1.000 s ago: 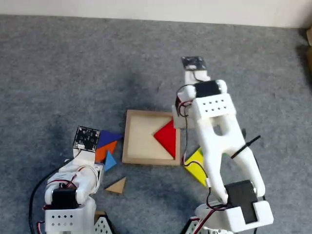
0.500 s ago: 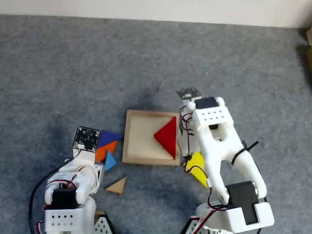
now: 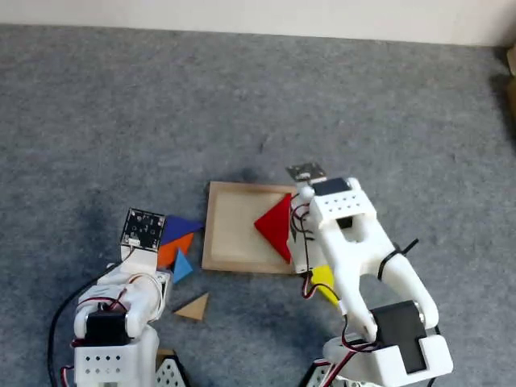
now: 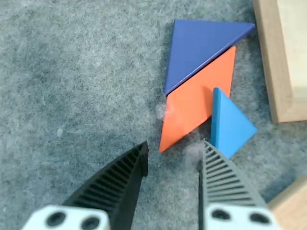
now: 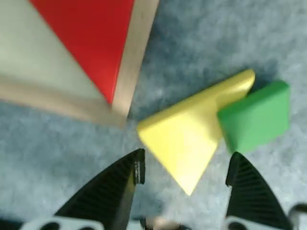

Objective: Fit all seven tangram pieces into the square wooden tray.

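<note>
The right gripper (image 5: 187, 160) hangs wide open over the yellow wooden triangle (image 5: 187, 136), lying on grey carpet (image 5: 216, 38) just beside the square wooden tray (image 5: 136, 57); closing may snag the touching green wooden square (image 5: 254, 117)

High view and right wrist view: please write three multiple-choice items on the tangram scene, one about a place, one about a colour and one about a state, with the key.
1. Where is the red triangle?
A. inside the tray
B. outside the tray
C. in a gripper

2. Which colour is the piece outside the tray next to the yellow triangle?
A. orange
B. green
C. red

3. In which state is the right gripper?
A. open, over the yellow triangle
B. shut on the yellow triangle
C. shut on the red triangle

Key: 1 A, it lies on the tray's floor at its right side. 2 B, the green piece sits against it. 3 A, the jaws stand apart on either side of it.
</note>
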